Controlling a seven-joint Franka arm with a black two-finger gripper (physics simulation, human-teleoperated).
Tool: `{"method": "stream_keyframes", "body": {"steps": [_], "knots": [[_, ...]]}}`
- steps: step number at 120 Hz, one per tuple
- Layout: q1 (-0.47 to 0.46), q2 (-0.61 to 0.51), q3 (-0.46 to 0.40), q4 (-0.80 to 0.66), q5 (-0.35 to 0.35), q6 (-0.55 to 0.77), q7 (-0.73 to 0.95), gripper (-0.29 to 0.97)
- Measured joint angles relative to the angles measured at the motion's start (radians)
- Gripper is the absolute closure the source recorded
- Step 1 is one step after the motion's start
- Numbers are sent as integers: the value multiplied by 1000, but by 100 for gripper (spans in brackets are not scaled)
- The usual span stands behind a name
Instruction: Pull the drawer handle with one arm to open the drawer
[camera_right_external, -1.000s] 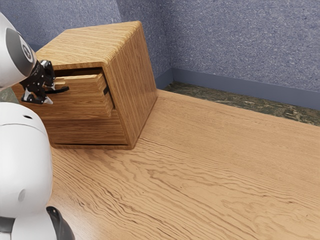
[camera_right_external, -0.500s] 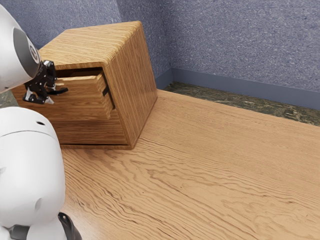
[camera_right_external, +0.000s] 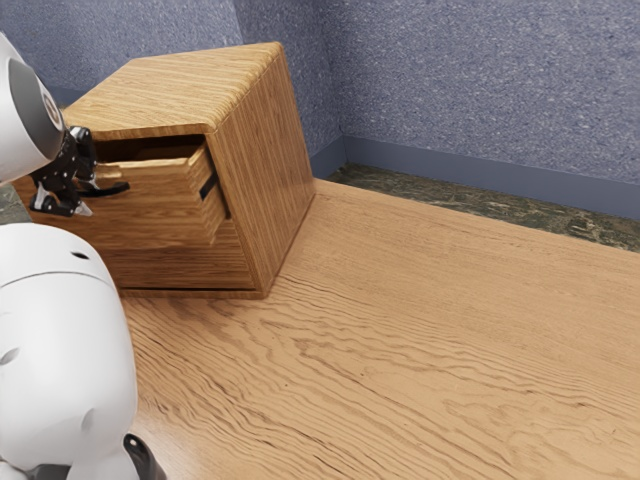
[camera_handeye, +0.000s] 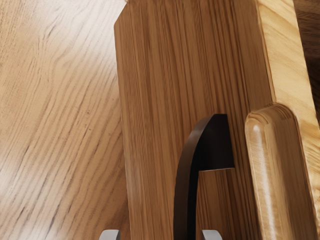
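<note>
A wooden cabinet (camera_right_external: 240, 140) stands on the table at the exterior view's left. Its upper drawer (camera_right_external: 160, 195) is pulled partly out, leaving a dark gap above it. My black gripper (camera_right_external: 72, 188) is at the drawer's front, open around the black drawer handle (camera_right_external: 108, 187). In the wrist view the curved black handle (camera_handeye: 192, 175) rises from the drawer front (camera_handeye: 160, 110), and it runs down between my two grey fingertips (camera_handeye: 109, 234). The cabinet's rounded edge (camera_handeye: 272, 170) lies just beside the handle.
The wooden tabletop (camera_right_external: 420, 330) stretches wide toward the exterior view's right. Blue-grey walls (camera_right_external: 480, 70) meet in a corner behind the cabinet. My white arm (camera_right_external: 60, 350) bulks large at the lower left, close to the drawer front.
My gripper has moved toward the exterior view's left with the handle, and the drawer has slid further out of the cabinet, widening the dark gap above it.
</note>
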Motion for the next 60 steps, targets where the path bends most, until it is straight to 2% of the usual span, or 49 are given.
{"method": "stream_keyframes", "body": {"steps": [60], "knots": [[-19, -37, 21, -15, -2, -22, 2, 54]]}}
